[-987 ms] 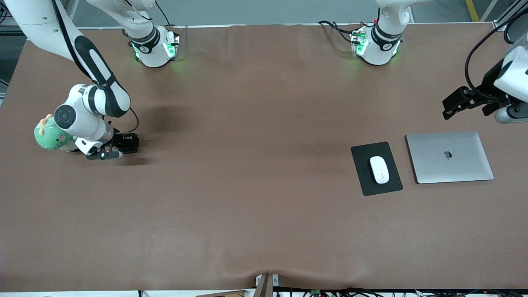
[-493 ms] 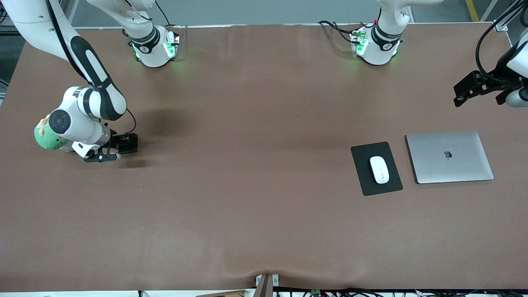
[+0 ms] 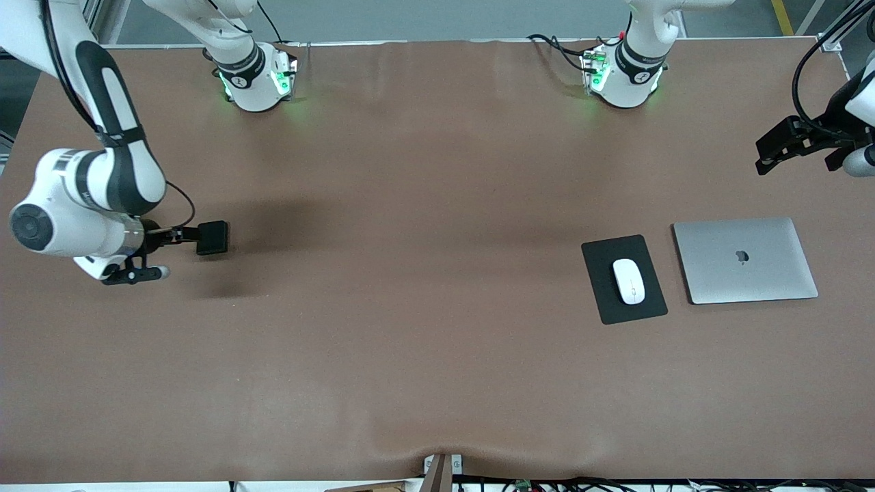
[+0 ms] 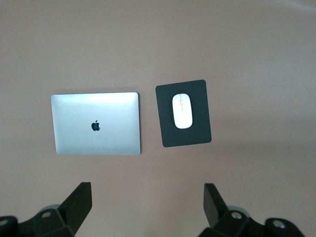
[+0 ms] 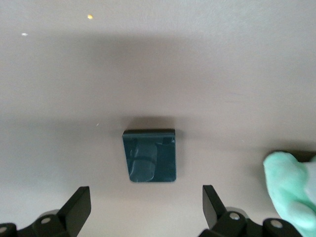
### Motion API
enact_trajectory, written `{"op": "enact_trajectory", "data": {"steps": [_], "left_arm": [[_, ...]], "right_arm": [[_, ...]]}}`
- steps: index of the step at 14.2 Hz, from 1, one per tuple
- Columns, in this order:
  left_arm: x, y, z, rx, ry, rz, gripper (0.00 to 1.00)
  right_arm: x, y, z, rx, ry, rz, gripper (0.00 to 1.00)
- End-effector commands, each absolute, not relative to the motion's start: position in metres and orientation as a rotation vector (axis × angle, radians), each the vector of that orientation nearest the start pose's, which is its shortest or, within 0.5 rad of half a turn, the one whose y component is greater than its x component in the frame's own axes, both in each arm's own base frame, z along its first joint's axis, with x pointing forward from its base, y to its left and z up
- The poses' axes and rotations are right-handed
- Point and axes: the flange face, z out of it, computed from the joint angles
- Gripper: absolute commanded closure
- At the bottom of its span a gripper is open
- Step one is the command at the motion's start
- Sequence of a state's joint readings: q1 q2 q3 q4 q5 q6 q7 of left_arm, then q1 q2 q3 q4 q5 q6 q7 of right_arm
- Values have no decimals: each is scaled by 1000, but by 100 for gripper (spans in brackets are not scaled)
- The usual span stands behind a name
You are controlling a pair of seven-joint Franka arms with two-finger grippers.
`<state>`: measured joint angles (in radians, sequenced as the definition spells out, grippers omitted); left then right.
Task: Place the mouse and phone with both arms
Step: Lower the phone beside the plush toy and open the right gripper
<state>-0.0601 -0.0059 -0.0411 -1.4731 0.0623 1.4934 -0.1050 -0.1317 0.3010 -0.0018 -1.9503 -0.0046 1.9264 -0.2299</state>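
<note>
The white mouse (image 3: 628,280) lies on a black mouse pad (image 3: 603,263) toward the left arm's end of the table; the left wrist view shows the mouse (image 4: 182,110) too. The black phone (image 3: 212,238) lies flat on the table toward the right arm's end. My right gripper (image 3: 176,235) hangs just beside the phone, open and apart from it. In the right wrist view the phone (image 5: 150,155) lies ahead of the open right gripper (image 5: 146,197). My left gripper (image 3: 779,147) is open and holds nothing, over the table past the laptop; its own view shows this left gripper (image 4: 146,197) high above the table.
A closed silver laptop (image 3: 745,260) lies beside the mouse pad, toward the left arm's end. A green plush toy (image 5: 291,182) sits close to the right gripper; the front view hides it under the right arm. Both arm bases stand along the farthest table edge.
The right gripper has opened, left the phone on the table and drawn back toward the right arm's end. The left gripper has lifted a little away from the laptop.
</note>
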Motion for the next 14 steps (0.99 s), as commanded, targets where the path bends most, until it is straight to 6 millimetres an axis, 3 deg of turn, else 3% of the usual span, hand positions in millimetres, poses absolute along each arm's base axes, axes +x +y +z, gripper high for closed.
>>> {"op": "enact_trajectory", "data": {"steps": [1, 4, 6, 11, 14], "left_arm": [[536, -48, 671, -3105, 8, -46, 0], [536, -49, 671, -3105, 8, -48, 0], [535, -48, 673, -3111, 9, -52, 0], [535, -49, 671, -3113, 10, -47, 0], [530, -53, 671, -3138, 19, -3, 0]], "right_arm": [[587, -82, 347, -3038, -152, 508, 0], [613, -82, 407, -3054, -203, 433, 0], [618, -86, 431, -3062, -184, 410, 0], [610, -85, 500, -3051, -171, 451, 0], [598, -78, 563, -3037, -191, 465, 0]]}}
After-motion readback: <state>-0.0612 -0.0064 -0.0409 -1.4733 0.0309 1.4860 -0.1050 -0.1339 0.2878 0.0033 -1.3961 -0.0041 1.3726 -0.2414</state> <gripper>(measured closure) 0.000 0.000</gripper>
